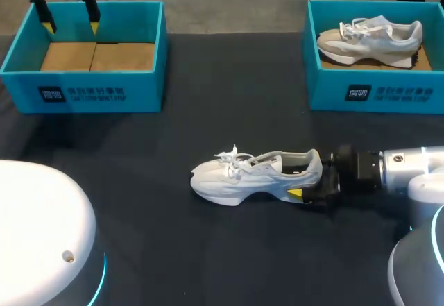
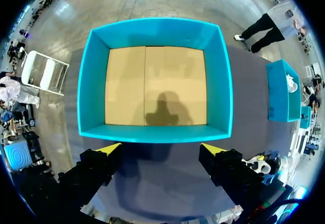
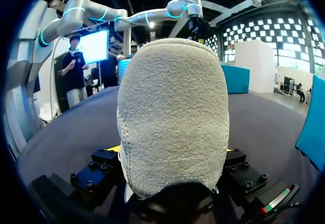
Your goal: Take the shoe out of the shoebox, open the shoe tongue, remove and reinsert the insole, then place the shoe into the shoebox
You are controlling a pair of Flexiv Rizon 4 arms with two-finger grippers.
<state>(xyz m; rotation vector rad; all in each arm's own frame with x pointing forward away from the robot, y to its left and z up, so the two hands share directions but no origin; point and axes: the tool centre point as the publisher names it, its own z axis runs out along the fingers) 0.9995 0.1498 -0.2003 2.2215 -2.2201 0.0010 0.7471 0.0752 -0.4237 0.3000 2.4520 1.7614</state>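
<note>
A white sneaker (image 1: 250, 177) stands on its sole in the middle of the dark table, toe pointing left. My right gripper (image 1: 305, 181) comes in from the right and is shut on its heel. In the right wrist view the grey heel (image 3: 172, 117) fills the gap of that gripper (image 3: 171, 150), hiding most of the yellow tips. At the far left, my left gripper (image 1: 69, 16) hangs open above the empty teal shoebox (image 1: 90, 87). The left wrist view looks straight down past that gripper (image 2: 160, 150) into the box (image 2: 157, 132), whose cardboard floor is bare.
A second teal shoebox (image 1: 378, 94) stands at the far right with another pale sneaker (image 1: 371, 39) inside it. It also shows small in the left wrist view (image 2: 279, 92). Bare table lies between the two boxes and in front of the shoe.
</note>
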